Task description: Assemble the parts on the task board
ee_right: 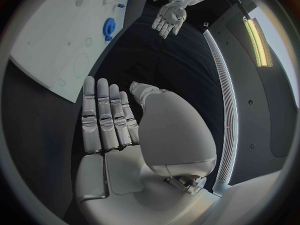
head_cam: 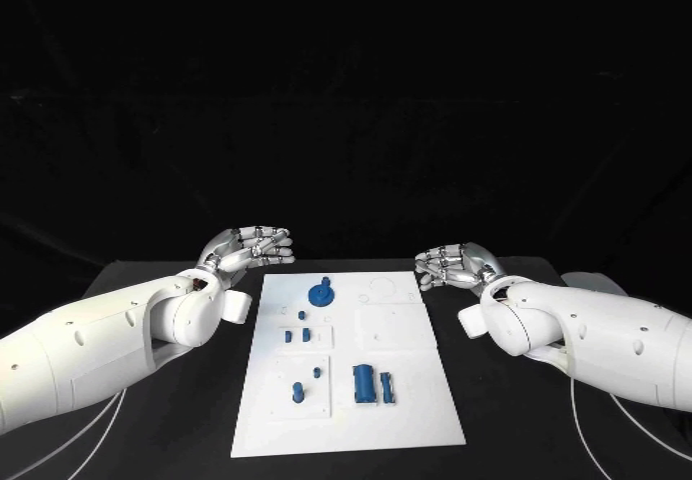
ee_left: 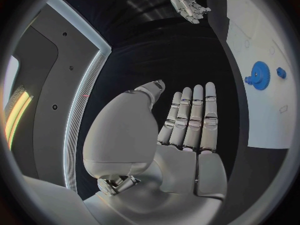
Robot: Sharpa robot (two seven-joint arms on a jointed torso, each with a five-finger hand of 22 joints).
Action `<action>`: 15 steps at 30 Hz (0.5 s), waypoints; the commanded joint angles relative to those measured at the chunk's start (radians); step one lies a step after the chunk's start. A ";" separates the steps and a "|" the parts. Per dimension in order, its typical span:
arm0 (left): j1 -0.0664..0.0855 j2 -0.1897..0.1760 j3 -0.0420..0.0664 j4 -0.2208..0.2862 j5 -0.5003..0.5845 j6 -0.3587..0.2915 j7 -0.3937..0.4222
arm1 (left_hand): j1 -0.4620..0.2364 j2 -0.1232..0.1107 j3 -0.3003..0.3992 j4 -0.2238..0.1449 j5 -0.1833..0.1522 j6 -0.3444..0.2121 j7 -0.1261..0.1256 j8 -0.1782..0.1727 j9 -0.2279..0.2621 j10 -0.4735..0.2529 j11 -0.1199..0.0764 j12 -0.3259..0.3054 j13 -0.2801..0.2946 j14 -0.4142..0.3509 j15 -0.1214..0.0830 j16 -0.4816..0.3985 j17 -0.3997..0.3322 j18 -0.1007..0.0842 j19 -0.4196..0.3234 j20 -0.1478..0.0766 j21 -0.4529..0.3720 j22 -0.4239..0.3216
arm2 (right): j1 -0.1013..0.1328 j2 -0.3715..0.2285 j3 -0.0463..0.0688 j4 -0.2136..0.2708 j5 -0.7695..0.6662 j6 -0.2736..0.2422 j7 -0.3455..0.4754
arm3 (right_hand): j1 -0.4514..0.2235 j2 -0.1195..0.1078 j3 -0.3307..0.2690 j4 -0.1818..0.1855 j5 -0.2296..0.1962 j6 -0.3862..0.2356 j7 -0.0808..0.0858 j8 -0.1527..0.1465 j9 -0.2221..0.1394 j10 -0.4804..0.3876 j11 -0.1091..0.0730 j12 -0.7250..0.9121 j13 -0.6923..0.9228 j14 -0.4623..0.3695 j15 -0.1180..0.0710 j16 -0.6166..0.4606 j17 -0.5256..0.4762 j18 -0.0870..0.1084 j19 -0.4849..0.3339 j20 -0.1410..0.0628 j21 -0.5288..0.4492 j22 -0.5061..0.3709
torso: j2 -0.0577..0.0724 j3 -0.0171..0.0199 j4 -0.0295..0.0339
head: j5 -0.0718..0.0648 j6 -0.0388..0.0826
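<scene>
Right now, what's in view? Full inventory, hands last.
task board: one, white, flat on the middle of the table between the two hands.
gear-shaped part: one, blue, round, on the board's far end, left of centre.
small parts: several, blue, in the board's left column, middle to near end.
long parts: two, blue, side by side near the board's near end.
table: one, black, under the board.
left hand: one, silver, holds nothing, off the board's far left corner.
right hand: one, silver, holds nothing, off the board's far right corner.
</scene>
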 commanded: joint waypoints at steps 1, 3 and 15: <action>-0.009 0.014 0.001 -0.023 0.073 -0.032 0.088 | 0.017 0.002 -0.007 0.013 -0.001 -0.010 -0.001 -0.012 -0.014 0.004 0.010 -0.037 -0.002 -0.013 0.013 -0.069 -0.014 0.004 -0.015 0.020 -0.062 -0.044 | 0.001 0.038 0.001 -0.058 0.096 0.119 0.106 | -0.004 -0.003 0.002 -0.011 -0.009 -0.002 0.013 -0.023 -0.023 0.012 0.008 -0.038 -0.089 -0.001 0.018 -0.089 -0.057 0.014 -0.022 0.018 -0.006 -0.108 | -0.019 0.0052 -0.0008 | 0.010 0.019; -0.016 0.026 0.001 -0.042 0.081 -0.029 0.100 | 0.028 0.006 -0.017 0.018 0.000 -0.010 -0.009 -0.022 -0.027 0.008 0.018 -0.069 -0.002 -0.020 0.023 -0.122 -0.025 0.003 -0.026 0.030 -0.107 -0.079 | 0.001 0.062 0.003 -0.091 0.083 0.132 0.116 | -0.006 0.001 0.000 -0.019 -0.009 -0.001 0.016 -0.037 -0.041 0.014 0.016 -0.062 -0.145 -0.010 0.024 -0.144 -0.096 0.010 -0.040 0.032 -0.008 -0.187 | -0.023 0.0069 0.0011 | 0.012 0.023; -0.033 0.045 0.004 -0.050 0.052 -0.054 0.066 | -0.550 0.178 -0.400 -0.212 -0.217 -0.776 -0.198 -0.347 -0.277 -0.967 -0.170 -0.250 -0.066 -0.839 -0.137 -0.496 -0.206 -0.178 -0.883 -0.254 -0.221 -0.215 | -0.009 0.088 0.017 -0.094 0.068 0.051 0.096 | -0.591 0.148 -0.467 -0.232 -0.117 -0.852 -0.184 -0.200 -0.511 -1.015 -0.142 -0.173 -0.348 -0.960 -0.095 -0.403 -0.511 -0.170 -1.017 -0.200 -0.069 -0.680 | -0.032 0.0183 0.0214 | 0.015 0.043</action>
